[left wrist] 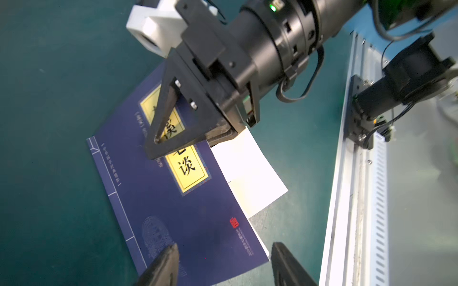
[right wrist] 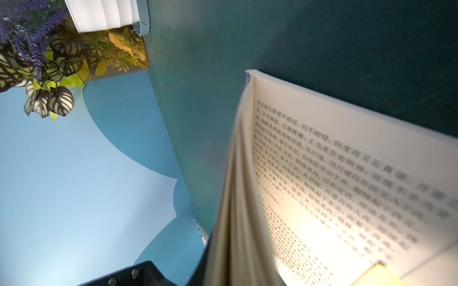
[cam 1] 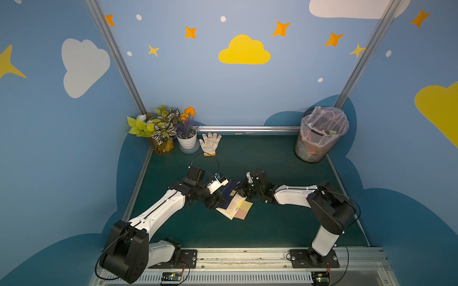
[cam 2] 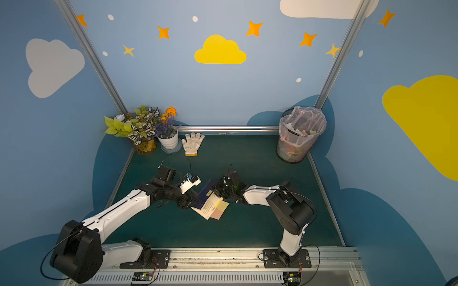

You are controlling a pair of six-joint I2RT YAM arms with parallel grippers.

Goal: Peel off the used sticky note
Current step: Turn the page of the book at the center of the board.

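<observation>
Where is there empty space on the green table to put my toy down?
Bare mat lies along the back rail between the white glove and the wire wastebasket, and in front, between the open book and the front rail. Crowded: the middle, where the left gripper and right gripper meet at the book, and the back corner with potted plants.

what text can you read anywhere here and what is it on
"谈": yellow title label on the book cover; the characters above it are hidden behind the right gripper jaws.
Cover's small white print and red seal: too small to read.
Open page print: blurred.
</observation>
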